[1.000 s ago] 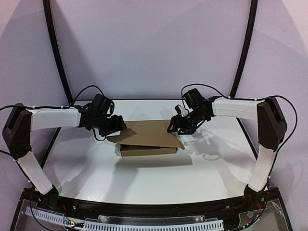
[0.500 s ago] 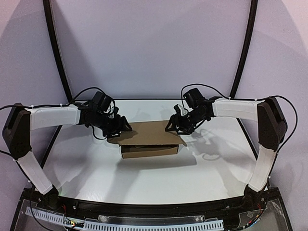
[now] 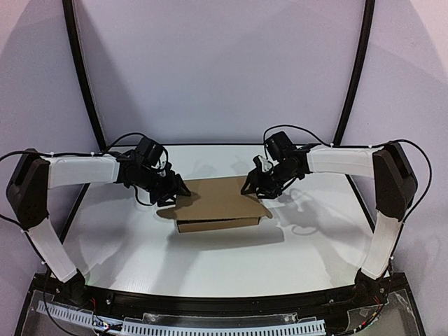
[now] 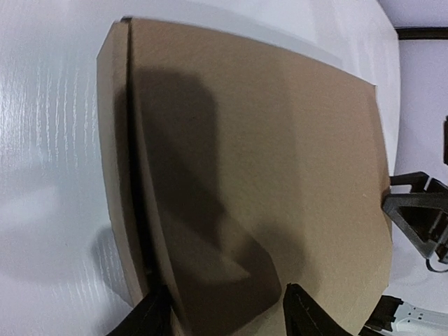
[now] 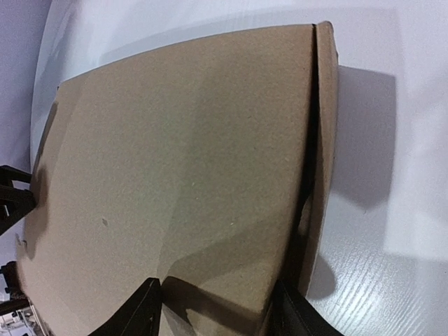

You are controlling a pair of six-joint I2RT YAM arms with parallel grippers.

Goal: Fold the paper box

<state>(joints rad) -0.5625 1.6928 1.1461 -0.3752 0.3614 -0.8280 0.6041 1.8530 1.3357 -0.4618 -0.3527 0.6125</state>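
Observation:
The paper box (image 3: 218,205) is plain brown cardboard, lying in the middle of the white table with its lid folded down almost flat over the body. My left gripper (image 3: 176,190) is at the lid's left end and my right gripper (image 3: 255,186) at its right end. In the left wrist view the paper box (image 4: 266,154) fills the frame, and the left gripper (image 4: 225,313) stands open with its fingertips down on the lid. The right wrist view shows the paper box (image 5: 175,147) with the right gripper (image 5: 218,306) open over the lid's end. A dark slit runs between the lid and the front wall.
The white table (image 3: 126,245) spreads around the box on all sides. Two black poles (image 3: 82,77) rise at the back corners against a pale wall. A black frame runs along the near edge by the arm bases.
The lid, tilted up a second ago, has come down nearly flat on the box. Both grippers have moved down and inward with it, and their jaws have narrowed.

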